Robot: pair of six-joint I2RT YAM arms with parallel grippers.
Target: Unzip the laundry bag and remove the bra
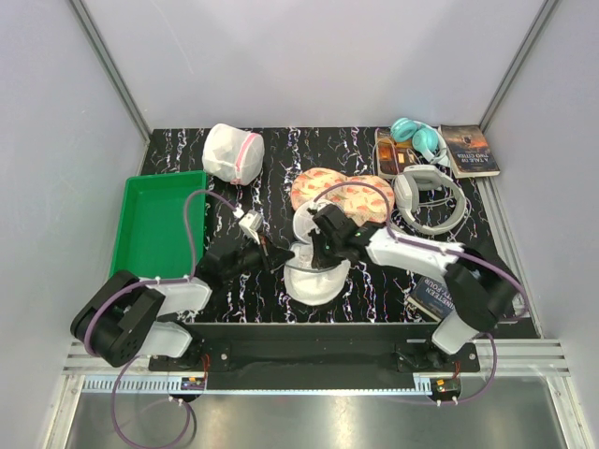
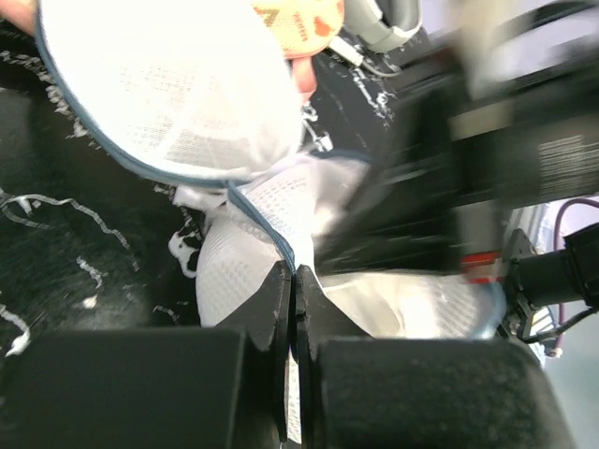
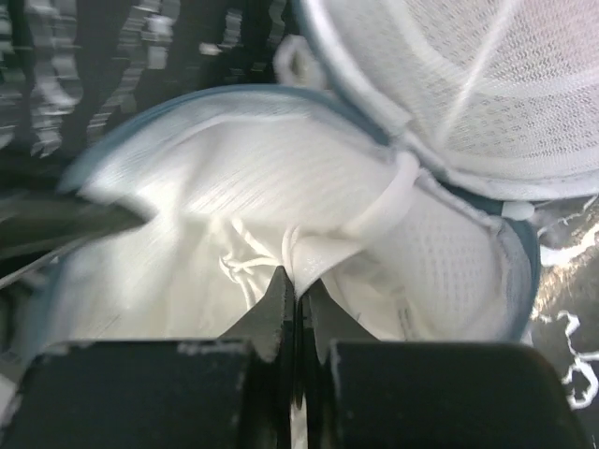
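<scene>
The laundry bag (image 1: 314, 283) lies open at the table's middle front, its domed mesh lid (image 1: 307, 224) flipped back. My left gripper (image 1: 277, 258) is shut on the grey zip band at the bag's left rim; the left wrist view shows the jaws (image 2: 293, 277) pinching the rim (image 2: 271, 217) below the lid (image 2: 168, 84). My right gripper (image 1: 319, 247) reaches into the bag from the right. In the right wrist view it (image 3: 297, 281) is shut on a fold of the white bra (image 3: 332, 251) lying inside the lower shell (image 3: 178, 178).
A green tray (image 1: 140, 245) stands at the left. A white mesh pouch with pink trim (image 1: 232, 152) sits at the back left. A pink-orange floral item (image 1: 342, 190) lies just behind the bag. White headphones (image 1: 429, 198), teal headphones (image 1: 418, 138) and books (image 1: 470, 150) are at the right.
</scene>
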